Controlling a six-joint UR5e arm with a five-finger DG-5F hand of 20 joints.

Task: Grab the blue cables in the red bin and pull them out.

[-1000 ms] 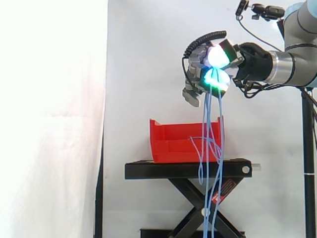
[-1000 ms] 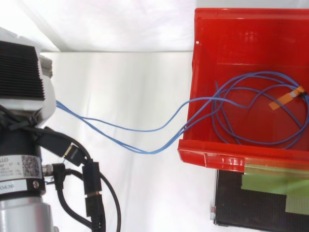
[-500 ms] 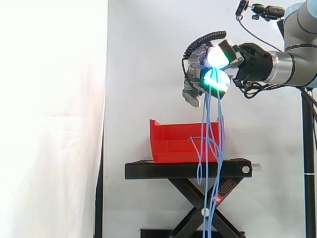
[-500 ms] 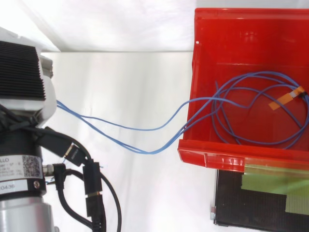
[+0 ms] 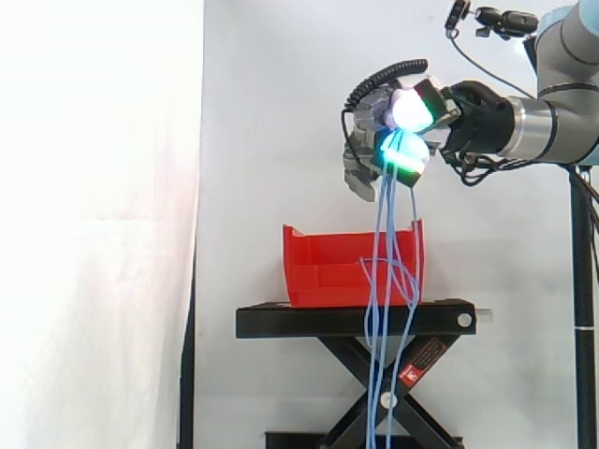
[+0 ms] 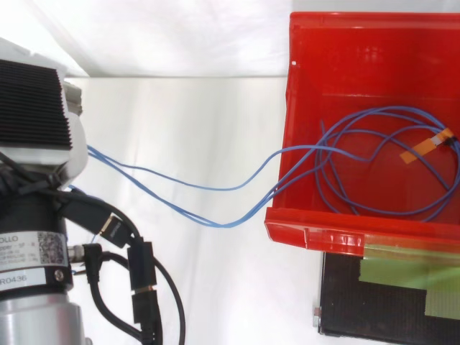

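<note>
The hand (image 5: 372, 131) hangs above the right end of the red bin (image 5: 328, 271), its glowing fingers curled round the blue cables (image 5: 382, 238). From the hand the cables drop in strands past the bin's near wall, loop there, and trail down in front of the stand. In the top view the blue cables (image 6: 208, 190) run out from under the robot's wrist (image 6: 32, 108), cross over the red bin's rim (image 6: 316, 233) and coil on its floor. An orange tape tag (image 6: 428, 146) marks the coil on the right.
The bin rests on a black scissor stand (image 5: 346, 321) before the white curtain. Green tape strips (image 6: 402, 269) lie on the stand's top beside the bin. A tripod pole (image 5: 582, 281) stands at the right edge.
The hand has stayed put with the cables. The hanging strands have swung left and their lower loop sits at about the same height. The coil in the bin looks unchanged.
</note>
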